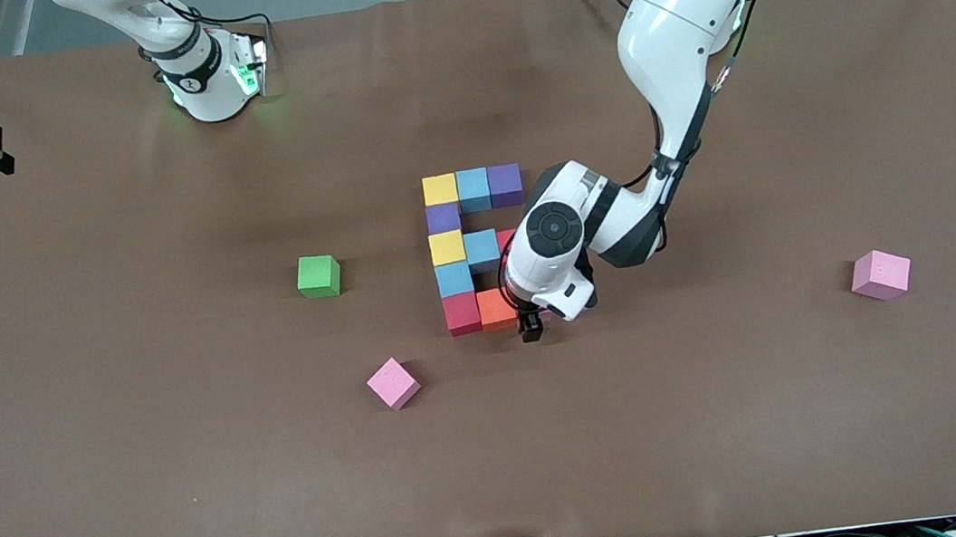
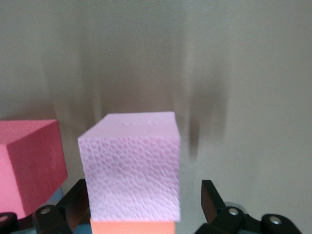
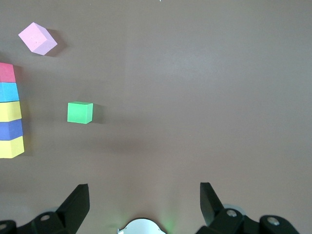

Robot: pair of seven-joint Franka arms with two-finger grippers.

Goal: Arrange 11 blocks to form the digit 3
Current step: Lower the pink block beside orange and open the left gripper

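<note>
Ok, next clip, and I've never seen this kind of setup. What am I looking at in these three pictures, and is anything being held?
Two white robot arms stand at a brown table. The large picture looks down from a camera across the table. The other two come from a camera on each arm's wrist. In the middle, coloured cubes touch to form a figure shaped like an E. The left end effector is down at the end of the bar nearest the front camera. Its fingers are open around a pink cube that sits beside the orange cube, so nothing is gripped. The right arm waits, with the right end effector open over bare table. A green cube and two more pink cubes lie loose.
</note>
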